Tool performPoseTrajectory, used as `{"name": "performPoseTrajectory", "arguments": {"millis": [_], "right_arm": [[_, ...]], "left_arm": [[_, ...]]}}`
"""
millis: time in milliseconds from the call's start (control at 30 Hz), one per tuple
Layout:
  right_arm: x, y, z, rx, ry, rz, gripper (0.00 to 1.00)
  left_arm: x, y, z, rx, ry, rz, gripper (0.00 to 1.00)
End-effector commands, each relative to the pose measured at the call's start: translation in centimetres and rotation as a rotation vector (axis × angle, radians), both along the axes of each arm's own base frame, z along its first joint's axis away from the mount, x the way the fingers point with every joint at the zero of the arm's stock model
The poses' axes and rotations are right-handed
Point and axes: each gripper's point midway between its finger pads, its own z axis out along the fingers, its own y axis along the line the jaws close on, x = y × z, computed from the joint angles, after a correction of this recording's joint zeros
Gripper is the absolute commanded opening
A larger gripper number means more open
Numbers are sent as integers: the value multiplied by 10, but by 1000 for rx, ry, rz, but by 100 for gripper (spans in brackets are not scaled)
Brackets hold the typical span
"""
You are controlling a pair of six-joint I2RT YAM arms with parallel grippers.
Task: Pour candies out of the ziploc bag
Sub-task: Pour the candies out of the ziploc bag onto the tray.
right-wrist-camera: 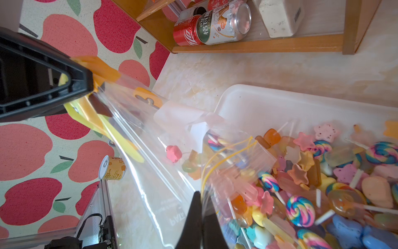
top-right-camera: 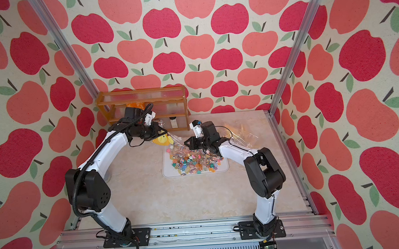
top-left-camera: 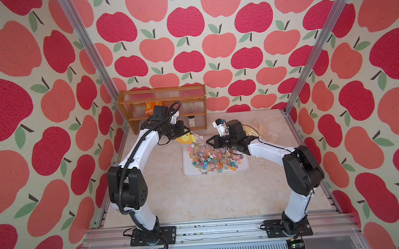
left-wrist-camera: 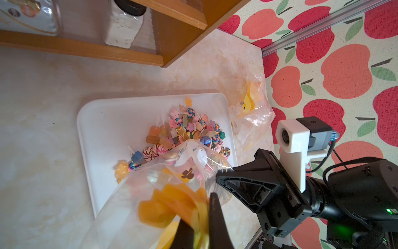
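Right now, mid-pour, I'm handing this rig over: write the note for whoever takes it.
Left gripper: shut on the ziploc bag at its raised closed end.
Right gripper: shut on the bag's open mouth, low over the white tray.
Done: most candies lie heaped in the tray.
Left: a few candies sit inside near the mouth; probably tip or shake them out, then set the bag down.

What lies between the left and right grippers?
The clear ziploc bag, pinched by left gripper and right gripper, spans the gap; right wrist view shows it.
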Motion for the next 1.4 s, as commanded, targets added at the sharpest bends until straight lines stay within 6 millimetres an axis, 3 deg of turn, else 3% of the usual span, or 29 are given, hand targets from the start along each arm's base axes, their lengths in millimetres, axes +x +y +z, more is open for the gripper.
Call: {"name": "performPoseTrajectory", "arguments": {"millis": [0,867,1233,1367], "right_arm": [[-20,-33,-79,-199,238,-53,0],[-10,-19,-90,-173,271,-42,0],[-9,-9,-95,-160,287,-28,0],[-10,-8,-96,-161,285,-25,0]], "left_arm": [[40,40,62,25,-249,114,0],[52,53,54,32,-228,129,0],[54,53,70,31,-252,124,0],[54,53,67,33,-245,120,0]]}}
